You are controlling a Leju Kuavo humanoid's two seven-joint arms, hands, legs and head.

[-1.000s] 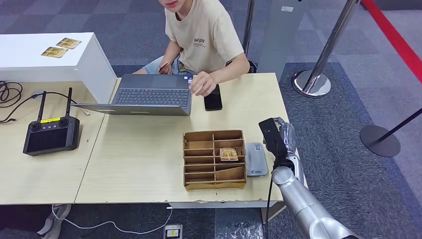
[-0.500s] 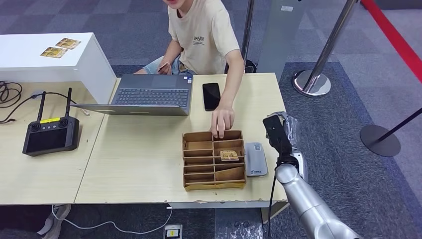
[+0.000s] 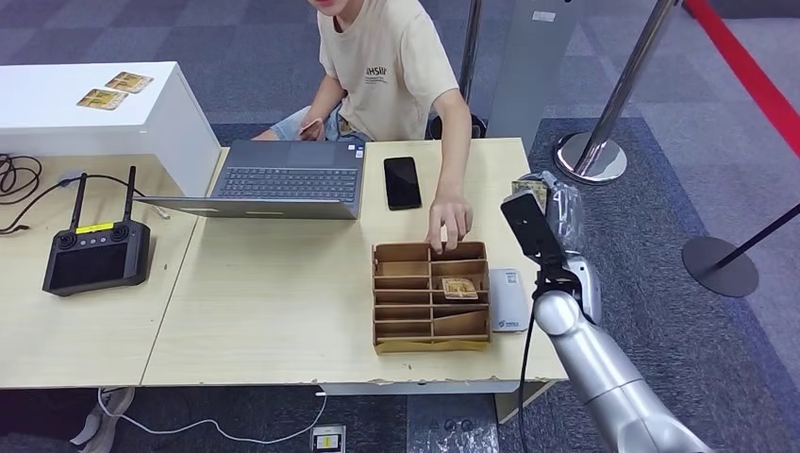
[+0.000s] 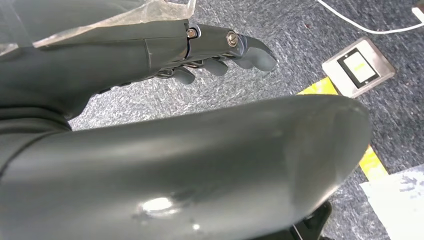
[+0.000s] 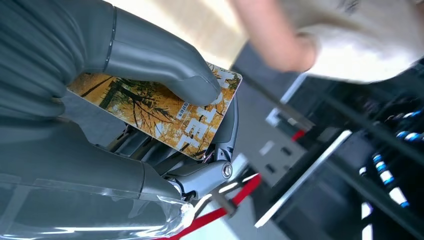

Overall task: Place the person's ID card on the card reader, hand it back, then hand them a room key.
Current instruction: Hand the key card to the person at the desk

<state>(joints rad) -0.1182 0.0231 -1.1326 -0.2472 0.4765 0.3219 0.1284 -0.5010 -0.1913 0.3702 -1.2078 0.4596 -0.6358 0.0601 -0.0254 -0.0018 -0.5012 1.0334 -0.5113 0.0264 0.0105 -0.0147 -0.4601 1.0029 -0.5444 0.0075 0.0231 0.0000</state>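
Grey patterned carpet [image 3: 236,38] underfoot. Pale wooden desk [image 3: 274,283] in the middle, white cabinet [image 3: 141,113] at its far left corner. Chrome barrier posts [image 3: 613,104] beyond; red barrier belt [image 3: 755,71] far right.

Table [image 3: 283,302] (wooden) carries laptop [image 3: 283,179], phone [image 3: 402,182], tray [image 3: 432,297], reader [image 3: 509,299].

The head view is evenly and brightly lit from overhead, sharp across the pale wooden table [image 3: 274,283], with only soft, short shadows under the open grey laptop [image 3: 283,179]. In the left wrist view a small glare spot sits on the smooth grey hand [image 4: 165,200]. In the right wrist view the person's bare forearm [image 5: 272,35] is motion-blurred and overexposed, and the dark background behind is out of focus.
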